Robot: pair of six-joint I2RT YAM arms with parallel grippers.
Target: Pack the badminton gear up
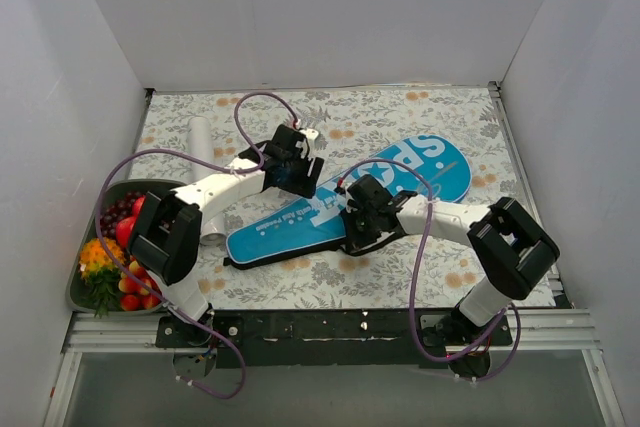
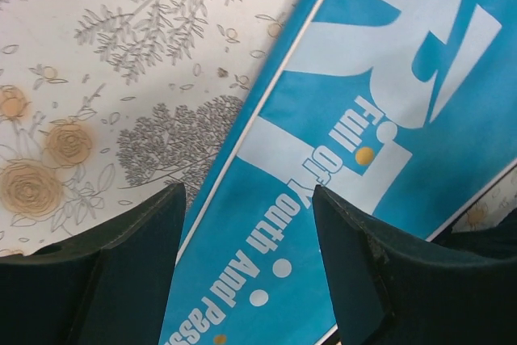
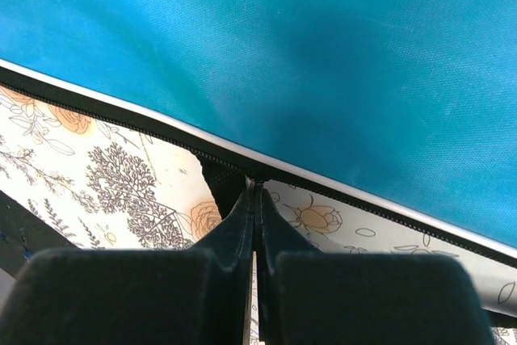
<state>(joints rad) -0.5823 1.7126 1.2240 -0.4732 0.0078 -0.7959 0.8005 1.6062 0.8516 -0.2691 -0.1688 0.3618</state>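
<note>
The long blue racket cover lettered "SPORT" lies diagonally on the floral table cloth. My left gripper hovers over its middle, open and empty; in the left wrist view its fingers straddle the cover's far edge and white lettering. My right gripper is at the cover's near edge, shut on the zipper pull of the black zipper under the cover. A white cardboard tube lies at the back left. Rackets and shuttlecocks are out of sight.
A dark tray of colourful fruit stands at the front left beside the left arm. White walls enclose the table on three sides. Purple cables loop over both arms.
</note>
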